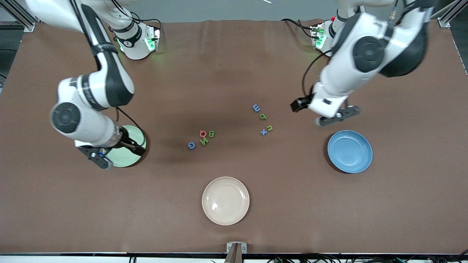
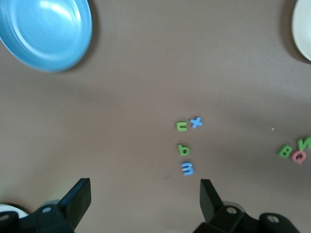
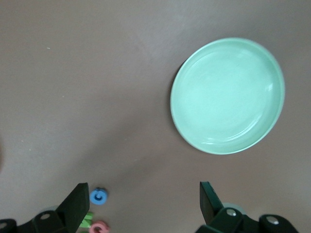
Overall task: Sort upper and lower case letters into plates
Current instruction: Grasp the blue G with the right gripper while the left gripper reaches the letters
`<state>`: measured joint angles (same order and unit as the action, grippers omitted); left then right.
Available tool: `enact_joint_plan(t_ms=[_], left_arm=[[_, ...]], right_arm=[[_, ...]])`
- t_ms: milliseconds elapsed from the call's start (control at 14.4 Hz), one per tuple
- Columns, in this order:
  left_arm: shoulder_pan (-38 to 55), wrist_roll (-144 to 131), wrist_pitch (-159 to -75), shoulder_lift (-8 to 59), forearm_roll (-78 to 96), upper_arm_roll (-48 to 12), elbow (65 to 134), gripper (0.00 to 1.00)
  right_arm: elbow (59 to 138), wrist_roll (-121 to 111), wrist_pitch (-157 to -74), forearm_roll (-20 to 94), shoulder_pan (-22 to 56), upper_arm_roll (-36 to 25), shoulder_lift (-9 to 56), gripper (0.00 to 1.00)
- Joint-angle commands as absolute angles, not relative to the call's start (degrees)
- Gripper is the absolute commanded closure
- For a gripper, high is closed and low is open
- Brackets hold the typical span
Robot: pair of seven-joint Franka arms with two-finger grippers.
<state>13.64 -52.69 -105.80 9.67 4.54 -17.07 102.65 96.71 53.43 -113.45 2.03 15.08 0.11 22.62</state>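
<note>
Two clusters of small foam letters lie unsorted at mid-worktop [image 1: 234, 65], and the chief risk is judged to be a mixed pick. The capitals, a blue G [image 1: 191, 145], a red Q [image 1: 203, 133], a green N [image 1: 204, 141] and a green B [image 1: 211, 133], are packed so tightly that N, Q and B touch or nearly touch; one could be dragged along or flicked away when a neighbour is pinched. The lowercase group, a blue m [image 1: 256, 107], a green p [image 1: 263, 116], a green n [image 1: 269, 127] and a blue x [image 1: 263, 132], is looser, though n and x sit just beside each other. The thin pieces lie flat, so a slipped grasp is also judged possible, as is a drop into the cream plate [image 1: 225, 200], at six o'clock from the letters.

The mint green plate [image 1: 126, 146] sits at nine o'clock from the capitals, partly hidden beneath the right arm; the blue plate [image 1: 350, 151] sits at about four o'clock from the lowercase letters. Both are seen empty.

The right gripper [image 1: 98, 157] hangs by the green plate's three-o'clock rim, wrist bent downward, jaws spread wide and holding nothing. The left gripper [image 1: 338, 116] hovers over bare worktop at twelve o'clock from the blue plate, forearm angled down, jaws likewise apart and empty.
</note>
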Motion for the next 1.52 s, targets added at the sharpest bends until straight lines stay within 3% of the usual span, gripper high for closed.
enact_joint_plan(t_ms=[0, 554, 900, 1108, 1455], left_arm=[[17.8, -64.9, -111.9, 13.6, 3.3, -16.9, 105.0, 0.01], [26.0, -87.7, -129.0, 29.4, -6.0, -16.8, 106.0, 0.04], [28.3, -90.1, -130.1, 30.7, -7.6, -16.8, 107.8, 0.07], [29.9, -91.4, -130.5, 30.8, -7.7, -16.8, 108.7, 0.09], [30.6, -91.4, -133.2, 31.0, -9.2, -16.8, 111.3, 0.13]], right_arm=[[96.7, 61.1, -117.4, 2.0, 18.8, -0.4, 25.4, 0.0], [102.4, 70.9, -131.7, 2.0, 23.7, -0.4, 30.1, 0.0], [102.3, 73.7, -136.2, 4.2, 26.0, -0.3, 33.6, 0.05], [102.3, 73.7, -137.1, 4.7, 26.9, -0.4, 34.6, 0.14], [103.0, 73.7, -137.6, 5.0, 27.9, -0.3, 35.8, 0.42]])
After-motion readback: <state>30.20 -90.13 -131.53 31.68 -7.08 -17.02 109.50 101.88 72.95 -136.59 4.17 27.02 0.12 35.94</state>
